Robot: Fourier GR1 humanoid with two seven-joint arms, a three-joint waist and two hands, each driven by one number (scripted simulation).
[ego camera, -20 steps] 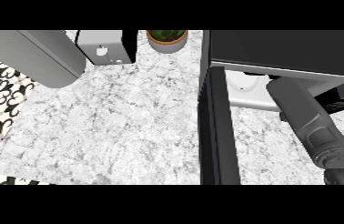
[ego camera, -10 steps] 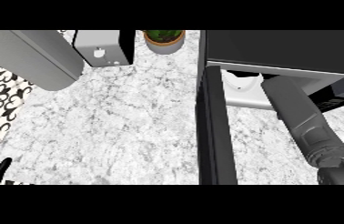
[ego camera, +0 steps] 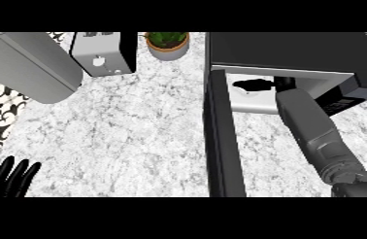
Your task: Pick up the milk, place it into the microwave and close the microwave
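at the near left edge, the robot's left hand (ego camera: 17, 175) rests with its black fingers straight and spread, pointing up, well apart from the work and touching nothing. beyond it, at the far left, a large grey rounded appliance (ego camera: 36, 65) lies on the marbled surface (ego camera: 136, 136), with a small grey toaster-like box (ego camera: 104, 53) just beside it and a potted plant (ego camera: 168, 43) further right against the far edge; none of these plays a part in the job. right of centre, the microwave (ego camera: 287, 51) stands with its dark door (ego camera: 222, 136) swung fully open toward the near side, seen edge-on, evidently left so to give the arm a way in. the right forearm (ego camera: 315, 131) runs from the near right corner up into the pale cavity (ego camera: 251, 102), reaching as far as the cavity's mouth. the right hand (ego camera: 257, 84) shows there only as a dark shape against the light interior, and whether its fingers are apart or closed cannot be told. the milk cannot be made out in this view: it may be inside the cavity, hidden by the hand, but that is a judgement only. the door is not yet closed, so that step appears to remain.
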